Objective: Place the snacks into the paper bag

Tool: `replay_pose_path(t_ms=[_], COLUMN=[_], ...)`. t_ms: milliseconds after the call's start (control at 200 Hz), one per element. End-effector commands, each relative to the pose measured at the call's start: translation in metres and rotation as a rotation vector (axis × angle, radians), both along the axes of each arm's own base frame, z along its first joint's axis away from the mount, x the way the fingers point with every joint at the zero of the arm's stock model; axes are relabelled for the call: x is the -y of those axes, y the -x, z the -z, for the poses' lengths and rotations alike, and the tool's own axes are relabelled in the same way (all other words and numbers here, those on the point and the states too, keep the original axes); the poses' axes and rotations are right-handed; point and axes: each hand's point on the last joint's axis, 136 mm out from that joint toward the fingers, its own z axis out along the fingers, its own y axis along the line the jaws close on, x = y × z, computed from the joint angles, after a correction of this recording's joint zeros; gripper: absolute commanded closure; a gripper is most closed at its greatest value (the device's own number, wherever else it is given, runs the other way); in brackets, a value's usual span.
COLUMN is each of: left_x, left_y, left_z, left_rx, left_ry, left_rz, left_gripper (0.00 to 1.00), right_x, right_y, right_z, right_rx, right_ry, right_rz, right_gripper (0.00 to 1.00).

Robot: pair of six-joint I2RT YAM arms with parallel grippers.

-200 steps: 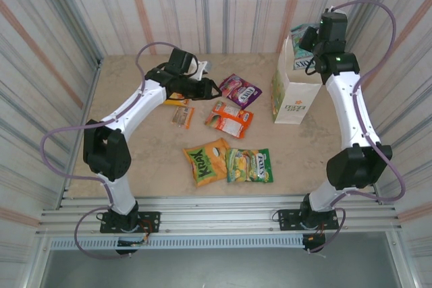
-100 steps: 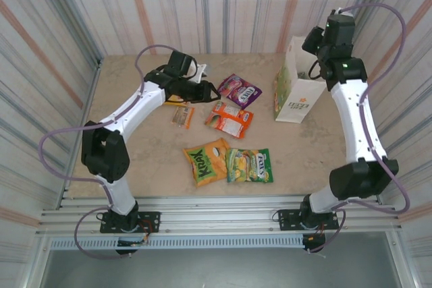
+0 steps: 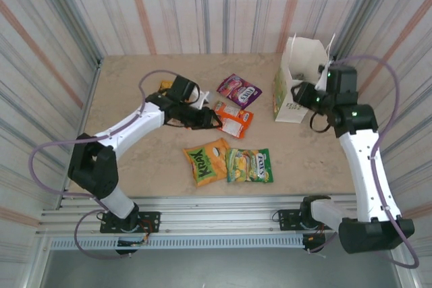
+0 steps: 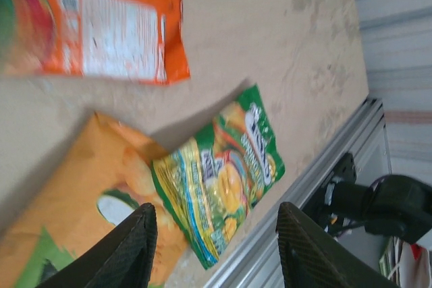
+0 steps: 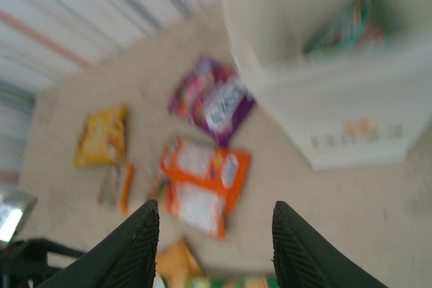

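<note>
The white paper bag (image 3: 297, 102) stands at the back right, and a teal packet (image 5: 344, 28) lies inside it. My right gripper (image 3: 301, 94) is open and empty beside the bag's near side, and its wrist view (image 5: 214, 247) looks back over the table. My left gripper (image 3: 210, 119) is open and empty at the orange-red packet (image 3: 235, 121). Below its fingers (image 4: 131, 251) lie the Krax packet (image 4: 67, 220) and the green-yellow packet (image 4: 216, 180). The purple packet (image 3: 239, 90) lies left of the bag. The yellow-orange packet (image 5: 101, 136) and the brown-orange bar (image 5: 115, 185) lie at the left.
Striped walls close the table on three sides. A metal rail (image 3: 216, 207) runs along the near edge. The left arm's forearm (image 3: 135, 126) lies low over the left half of the table. Bare tabletop (image 3: 310, 153) lies in front of the bag.
The right gripper has come down from above the bag's mouth to its near side, without the teal packet. The left gripper has moved toward the near edge, to the orange-red packet.
</note>
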Motion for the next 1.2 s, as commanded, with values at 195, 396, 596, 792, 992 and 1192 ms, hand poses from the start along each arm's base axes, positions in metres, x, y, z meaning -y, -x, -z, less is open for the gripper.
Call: replay_pose_path(t_ms=[195, 396, 596, 792, 992, 1192], left_x=[0.032, 0.037, 0.033, 0.034, 0.043, 0.050], left_y=[0.047, 0.068, 0.072, 0.072, 0.071, 0.070], left_z=[0.044, 0.074, 0.096, 0.114, 0.121, 0.127], left_rx=[-0.150, -0.213, -0.259, -0.297, -0.322, -0.339], left_ry=[0.009, -0.036, -0.067, -0.077, -0.024, 0.016], left_rz=[0.059, 0.076, 0.029, -0.001, -0.018, -0.026], left_gripper=[0.49, 0.49, 0.47, 0.45, 0.45, 0.45], right_x=[-0.020, -0.038, -0.048, -0.068, -0.070, -0.074], right_y=[0.068, 0.086, 0.095, 0.096, 0.098, 0.102], right_z=[0.131, 0.176, 0.210, 0.222, 0.243, 0.257], right_rx=[-0.353, -0.422, -0.458, -0.455, -0.499, -0.554], right_ry=[-0.143, -0.136, -0.162, -0.226, -0.214, -0.218], right_rz=[0.012, -0.026, -0.033, -0.114, -0.114, -0.127], right_gripper=[0.47, 0.46, 0.45, 0.45, 0.45, 0.45])
